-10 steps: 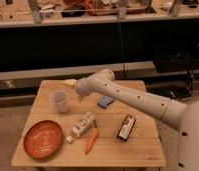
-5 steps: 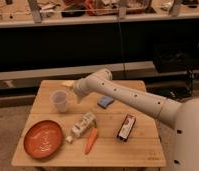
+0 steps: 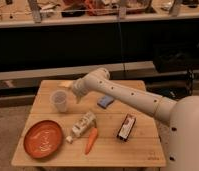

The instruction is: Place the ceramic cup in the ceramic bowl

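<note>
The ceramic cup [image 3: 59, 100] stands upright on the left part of the wooden table [image 3: 143, 150]. It is a small pale tumbler. My gripper [image 3: 73, 93] is at the end of the white arm, just to the right of the cup's rim and very close to it. The ceramic bowl [image 3: 43, 138], a wide shallow orange-red dish with faint white marks, sits at the table's front left corner, in front of the cup and apart from it.
A white bottle-shaped carton [image 3: 82, 125] lies on its side mid-table beside an orange carrot [image 3: 91, 140]. A blue object [image 3: 105, 101] lies under the arm. A dark box [image 3: 126, 127] lies to the right. A pale yellow finger of my gripper is behind the cup.
The arm's end has moved a little to the left and down, closer to the cup. The cup and the other objects have not moved.
</note>
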`<state>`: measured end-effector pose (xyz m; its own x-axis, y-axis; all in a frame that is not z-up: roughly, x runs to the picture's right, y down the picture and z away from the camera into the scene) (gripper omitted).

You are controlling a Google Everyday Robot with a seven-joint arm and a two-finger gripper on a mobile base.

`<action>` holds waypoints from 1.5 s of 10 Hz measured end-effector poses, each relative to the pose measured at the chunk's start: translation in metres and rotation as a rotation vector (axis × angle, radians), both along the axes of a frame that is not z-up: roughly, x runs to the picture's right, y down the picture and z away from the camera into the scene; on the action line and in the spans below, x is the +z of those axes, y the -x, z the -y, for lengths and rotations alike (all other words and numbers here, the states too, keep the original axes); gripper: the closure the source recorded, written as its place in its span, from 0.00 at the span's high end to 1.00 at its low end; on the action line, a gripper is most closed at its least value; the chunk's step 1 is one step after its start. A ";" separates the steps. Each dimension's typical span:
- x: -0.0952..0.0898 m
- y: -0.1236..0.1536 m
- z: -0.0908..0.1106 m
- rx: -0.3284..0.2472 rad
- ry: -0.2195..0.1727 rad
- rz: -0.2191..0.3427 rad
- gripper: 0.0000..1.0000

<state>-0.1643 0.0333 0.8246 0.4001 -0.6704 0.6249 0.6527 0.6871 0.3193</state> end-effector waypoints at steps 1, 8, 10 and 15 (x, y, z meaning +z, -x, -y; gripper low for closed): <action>0.000 0.000 0.000 -0.006 0.002 0.002 0.80; 0.003 0.012 0.002 -0.072 0.024 0.019 0.80; 0.004 0.019 0.002 -0.097 0.030 0.030 0.80; 0.009 0.023 0.001 -0.132 0.052 0.055 0.80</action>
<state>-0.1873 0.0322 0.8333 0.2754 -0.6812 0.6784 0.7208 0.6132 0.3232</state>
